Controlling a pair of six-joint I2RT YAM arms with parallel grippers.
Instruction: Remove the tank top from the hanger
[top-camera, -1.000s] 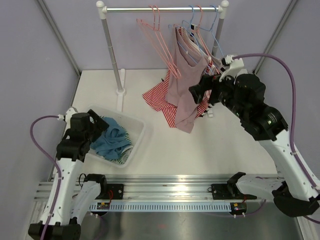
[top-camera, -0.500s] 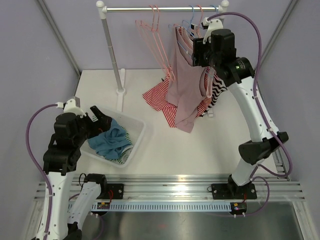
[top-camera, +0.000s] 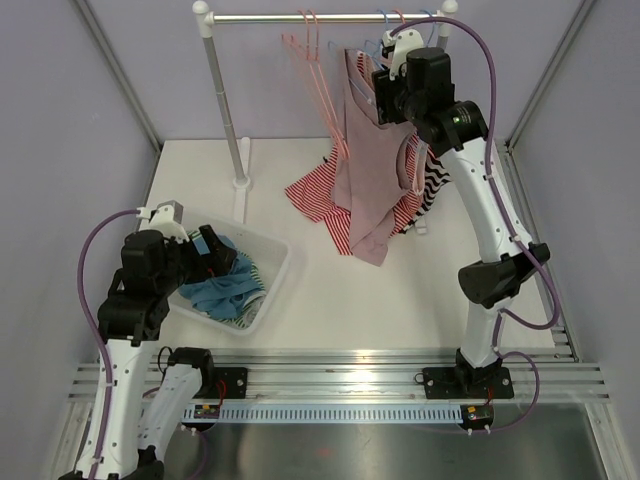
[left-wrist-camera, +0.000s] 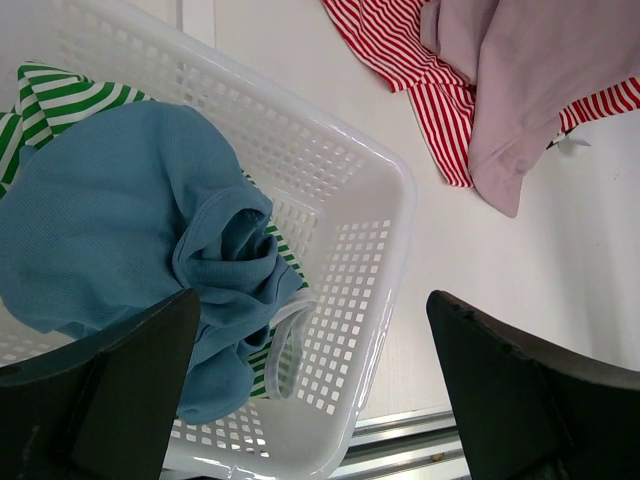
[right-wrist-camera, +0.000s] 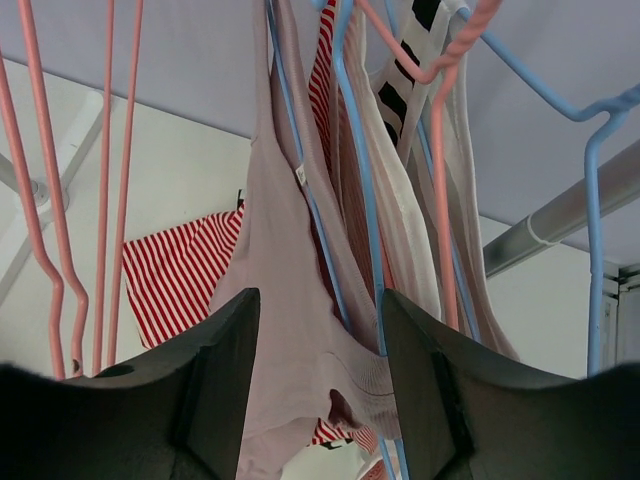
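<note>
From the top external view we see the tank top (top-camera: 362, 175), dusty mauve, hanging from the rail (top-camera: 300, 18) above the far right part of the tabletop (top-camera: 430, 300). Its hem trails down over a red striped garment (top-camera: 312, 195). The right tool (top-camera: 381, 97) is raised to the tank top's upper part, just below the rail, and from here we cannot tell how its jaws stand. Empty pink hangers (top-camera: 308, 70) hang to the left of the tank top, and a black and white striped garment (top-camera: 433, 185) hangs to its right. Near the left edge sits a white basket (top-camera: 277, 262) holding a blue garment (top-camera: 222, 285), with the left tool (top-camera: 222, 252) over the basket's far left corner. In the left wrist view that tool's fingers (left-wrist-camera: 110, 390) are spread wide apart, above the blue garment and a green striped garment (left-wrist-camera: 70, 95) under it; the tank top's hem lies on the tabletop beyond the basket. In the right wrist view the tool's fingers (right-wrist-camera: 215, 390) stand partly closed, with the tank top's neckline and strap seen in the gap between them. The strap runs up along a blue hanger (right-wrist-camera: 352, 150), and a cream garment (right-wrist-camera: 400, 215) hangs just to its right.
</note>
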